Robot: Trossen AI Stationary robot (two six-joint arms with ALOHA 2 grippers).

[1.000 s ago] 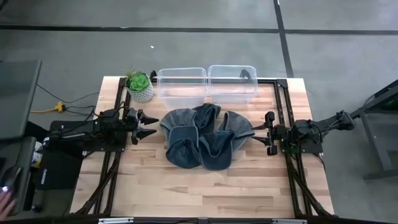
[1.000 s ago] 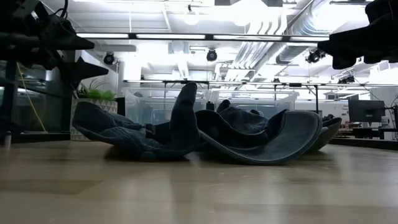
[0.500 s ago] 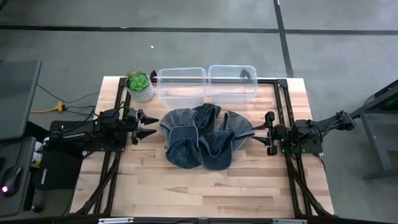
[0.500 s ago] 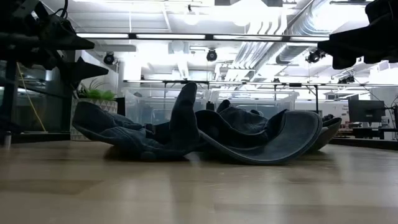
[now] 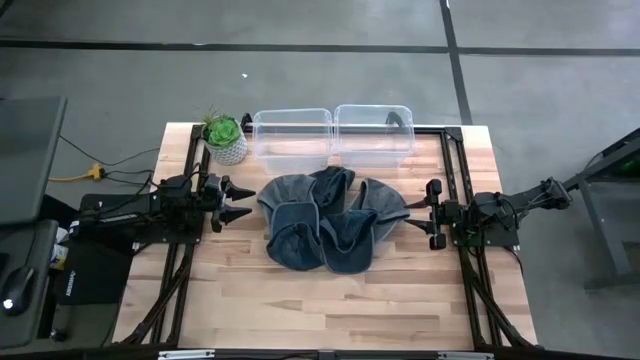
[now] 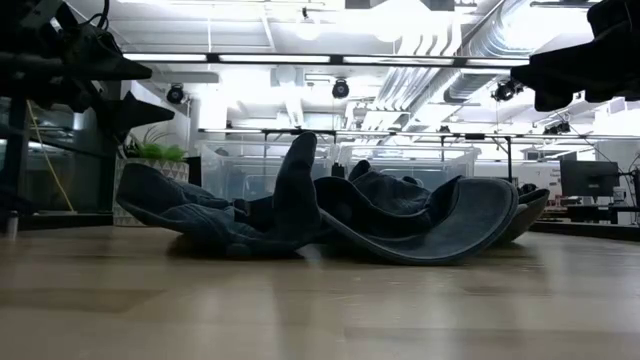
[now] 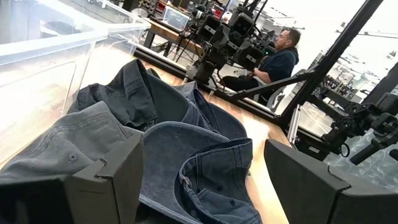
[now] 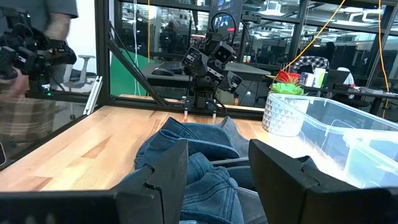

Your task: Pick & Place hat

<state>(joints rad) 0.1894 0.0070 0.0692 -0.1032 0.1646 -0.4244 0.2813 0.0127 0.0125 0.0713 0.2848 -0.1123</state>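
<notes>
A heap of blue-grey denim hats [image 5: 330,225] lies on the middle of the wooden table, brims and crowns overlapping; in the low view the hats [image 6: 330,215] rest on their brims and folded crowns. My left gripper [image 5: 235,202] hovers level at the heap's left side, open and clear of the cloth; its wrist view looks over the hats [image 7: 186,143]. My right gripper [image 5: 432,213] hovers level at the heap's right side, open too, a short way from the hats [image 8: 193,149].
Two clear plastic bins [image 5: 292,138] [image 5: 374,135] stand side by side at the table's far edge, with a potted plant [image 5: 225,138] to their left. Bare wood [image 5: 330,300] stretches toward the near edge. A person [image 7: 280,56] sits beyond the table.
</notes>
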